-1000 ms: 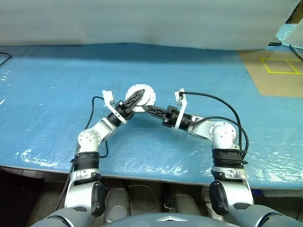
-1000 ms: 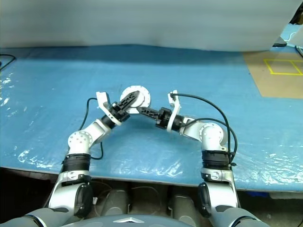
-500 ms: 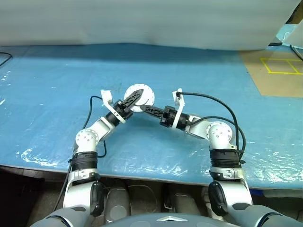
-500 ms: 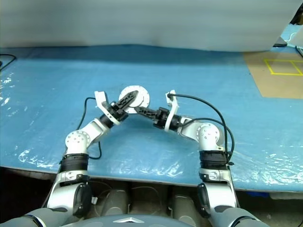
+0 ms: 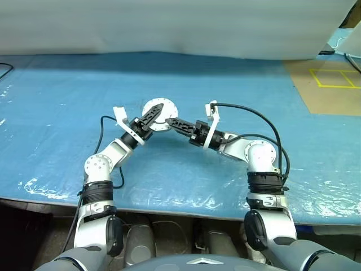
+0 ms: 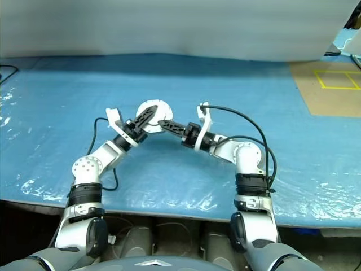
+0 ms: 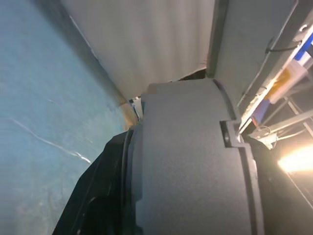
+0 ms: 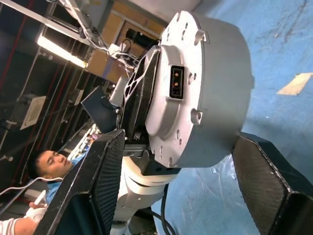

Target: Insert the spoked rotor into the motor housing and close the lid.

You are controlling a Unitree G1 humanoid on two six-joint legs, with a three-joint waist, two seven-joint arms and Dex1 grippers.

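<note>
Left pincer (image 5: 151,117) clamps housing (image 5: 159,115) off table (image 5: 56,101), steadying it; right pincer (image 5: 172,122) open astride it, likely regrasping.

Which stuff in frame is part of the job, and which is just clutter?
Job:
- motor housing, lifted off the table
- left gripper, gripping it
- right gripper, open, fingers either side of it

Lying about:
- blue table cover
- brown board with yellow tape squares
- person in the background

motor housing (image 5: 159,114) between both end effectors, above table (image 5: 67,101)
</note>
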